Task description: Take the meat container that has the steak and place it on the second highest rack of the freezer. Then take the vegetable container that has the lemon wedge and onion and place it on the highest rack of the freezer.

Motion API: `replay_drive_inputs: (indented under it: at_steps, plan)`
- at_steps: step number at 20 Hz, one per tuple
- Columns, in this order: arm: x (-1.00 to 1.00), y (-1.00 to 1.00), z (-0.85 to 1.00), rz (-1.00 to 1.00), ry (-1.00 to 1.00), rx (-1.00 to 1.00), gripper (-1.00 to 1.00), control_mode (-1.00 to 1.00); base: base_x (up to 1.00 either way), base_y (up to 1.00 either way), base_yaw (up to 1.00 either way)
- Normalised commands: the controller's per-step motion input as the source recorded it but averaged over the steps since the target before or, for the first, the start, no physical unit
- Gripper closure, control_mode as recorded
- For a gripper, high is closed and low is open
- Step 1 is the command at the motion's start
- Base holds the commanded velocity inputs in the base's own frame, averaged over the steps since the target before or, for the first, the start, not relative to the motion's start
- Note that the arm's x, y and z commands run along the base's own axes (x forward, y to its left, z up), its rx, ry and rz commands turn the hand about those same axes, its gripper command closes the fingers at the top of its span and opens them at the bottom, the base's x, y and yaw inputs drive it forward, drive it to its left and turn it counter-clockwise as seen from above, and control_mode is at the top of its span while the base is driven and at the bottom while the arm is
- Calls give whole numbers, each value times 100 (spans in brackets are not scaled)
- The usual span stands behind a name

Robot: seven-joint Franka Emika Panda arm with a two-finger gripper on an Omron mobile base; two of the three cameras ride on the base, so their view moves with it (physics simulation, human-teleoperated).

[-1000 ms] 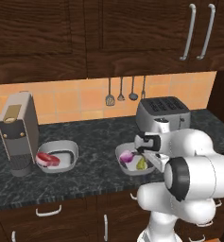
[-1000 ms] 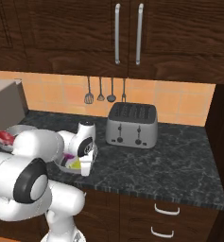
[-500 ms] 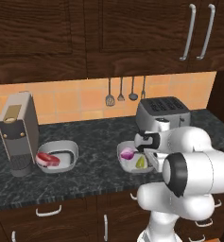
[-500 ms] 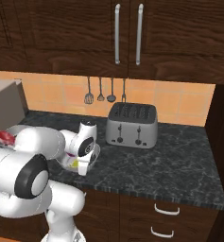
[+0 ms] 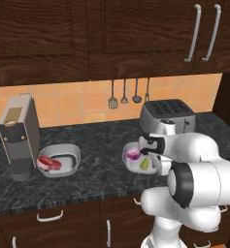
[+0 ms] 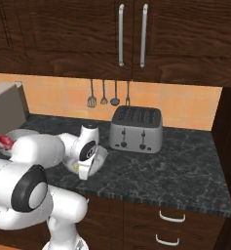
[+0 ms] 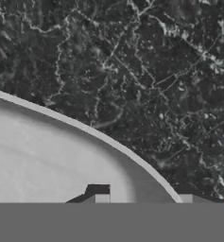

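Observation:
The white vegetable container (image 5: 130, 164) sits on the dark counter in front of the toaster, with the purple onion (image 5: 133, 154) and the lemon wedge (image 5: 144, 164) in it. My gripper (image 7: 144, 198) reaches down at its right rim (image 7: 132, 158). One fingertip (image 7: 98, 197) is inside the bowl and the other outside, and a gap still shows beside the wall. From the right, the hand (image 6: 87, 149) covers most of that container (image 6: 101, 155). To the left stands the meat container (image 5: 73, 152) with the red steak (image 5: 49, 162). The freezer is out of view.
A silver toaster (image 5: 167, 114) stands right behind the vegetable container. A tall coffee machine (image 5: 19, 135) is at the counter's left, touching the meat container. Utensils (image 5: 128, 94) hang on the backsplash under dark wall cabinets. Bare counter (image 6: 185, 166) stretches right of the toaster.
The fingers have drawn in from wide open to partly closed around the vegetable container's rim. The hand has risen very slightly; the meat container has stayed put, but the vegetable container has shifted back and to the right.

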Motion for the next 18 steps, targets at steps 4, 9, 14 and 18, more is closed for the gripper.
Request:
replay_drive_inputs:
  at_steps: [4, 9, 14, 18]
  plan:
    - [0, -14, 66, 8, -2, 7, 100, -100, 0, 0, 0]
    - [-27, -4, 100, 20, -3, 11, 100, -100, 0, 0, 0]
    - [-69, 0, 100, 33, -7, 6, 100, -100, 0, 0, 0]
    - [-91, 1, 100, 32, -11, 3, 100, -100, 0, 0, 0]
